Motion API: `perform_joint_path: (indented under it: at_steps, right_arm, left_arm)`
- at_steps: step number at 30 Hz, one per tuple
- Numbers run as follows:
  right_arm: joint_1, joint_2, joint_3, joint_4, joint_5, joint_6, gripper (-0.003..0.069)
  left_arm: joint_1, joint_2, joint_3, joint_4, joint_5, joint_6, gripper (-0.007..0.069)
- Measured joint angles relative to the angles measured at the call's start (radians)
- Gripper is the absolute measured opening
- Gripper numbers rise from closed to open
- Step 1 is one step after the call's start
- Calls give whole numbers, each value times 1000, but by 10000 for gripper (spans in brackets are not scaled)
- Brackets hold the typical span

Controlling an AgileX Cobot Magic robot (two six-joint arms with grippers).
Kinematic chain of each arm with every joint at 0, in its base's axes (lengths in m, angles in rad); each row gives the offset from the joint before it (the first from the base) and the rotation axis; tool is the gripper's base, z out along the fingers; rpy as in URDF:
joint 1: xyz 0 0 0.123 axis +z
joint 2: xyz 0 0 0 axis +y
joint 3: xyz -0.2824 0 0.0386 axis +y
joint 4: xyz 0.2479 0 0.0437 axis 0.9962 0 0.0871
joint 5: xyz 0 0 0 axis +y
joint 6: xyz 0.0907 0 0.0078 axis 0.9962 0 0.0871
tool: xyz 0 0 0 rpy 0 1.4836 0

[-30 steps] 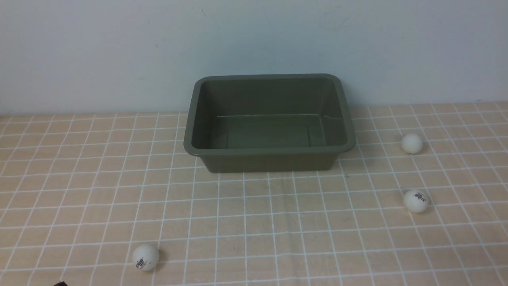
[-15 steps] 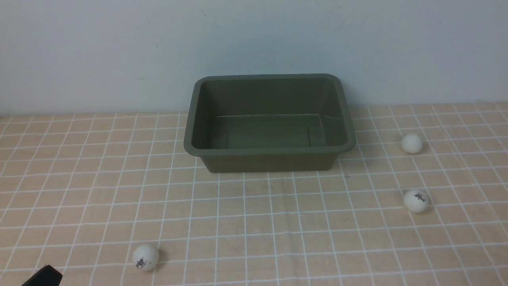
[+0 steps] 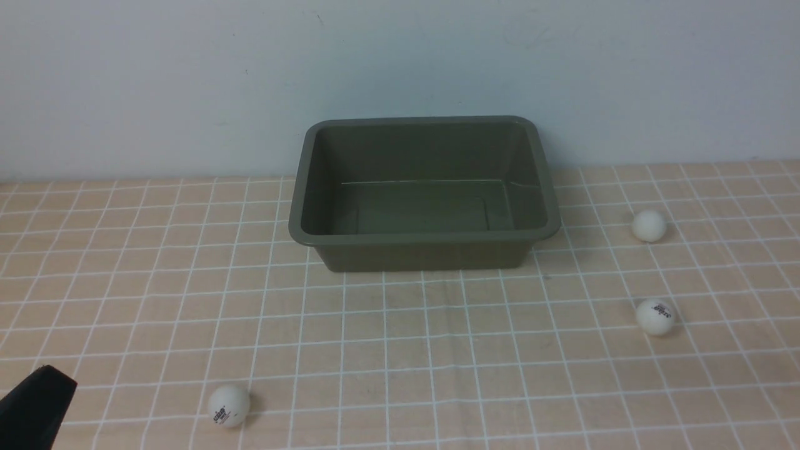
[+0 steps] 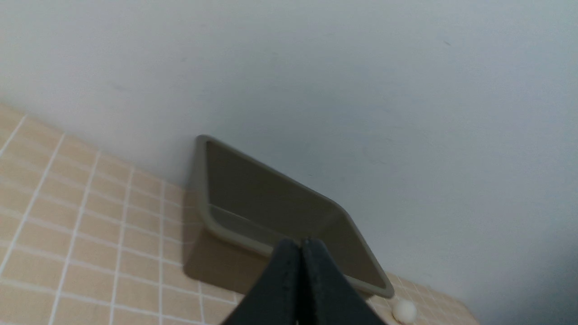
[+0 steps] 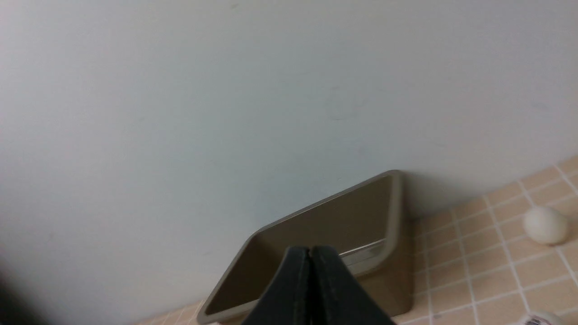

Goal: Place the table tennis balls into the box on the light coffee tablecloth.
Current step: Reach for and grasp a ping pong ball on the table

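Observation:
The olive-green box stands empty at the back middle of the light coffee tablecloth. Three white table tennis balls lie on the cloth: one at the front left, one at the right, one farther back right. My left gripper shows as a black tip at the bottom left corner, left of the front-left ball. In the left wrist view its fingers are pressed together and empty, with the box beyond. My right gripper is shut and empty, and does not show in the front view.
A plain pale wall rises right behind the box. In the right wrist view the box and two balls show, one whole and one cut by the frame edge.
My left gripper has come up into the front view at the bottom left corner. The balls and the box have not moved.

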Motion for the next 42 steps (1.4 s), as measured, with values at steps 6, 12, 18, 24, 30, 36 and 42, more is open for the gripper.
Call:
perform_joint_path:
  at_steps: [6, 12, 18, 24, 30, 36, 42]
  right_arm:
    - [0, 155, -104, -16, 214, -93, -16]
    - [0, 376, -228, -187, 405, -110, -16]
    - [0, 604, -361, -480, 488, -9, -16]
    - [0, 783, -484, -766, 492, 145, -16]
    - [0, 916, -552, -917, 477, 293, -16]
    - [30, 1038, -583, -1038, 431, 412, -16]
    - [159, 1167, -630, -1233, 392, 569, -16]
  left_arm:
    - [0, 72, -84, -145, 199, 338, -69]
    - [0, 300, -162, -108, 383, 441, -69]
    - [0, 558, -269, 94, 491, 383, -69]
    - [0, 761, -379, 371, 517, 155, -69]
    - [0, 895, -471, 630, 536, -99, -69]
    - [0, 999, -546, 938, 552, -333, -69]
    - [0, 1062, -565, 1023, 539, -416, -69]
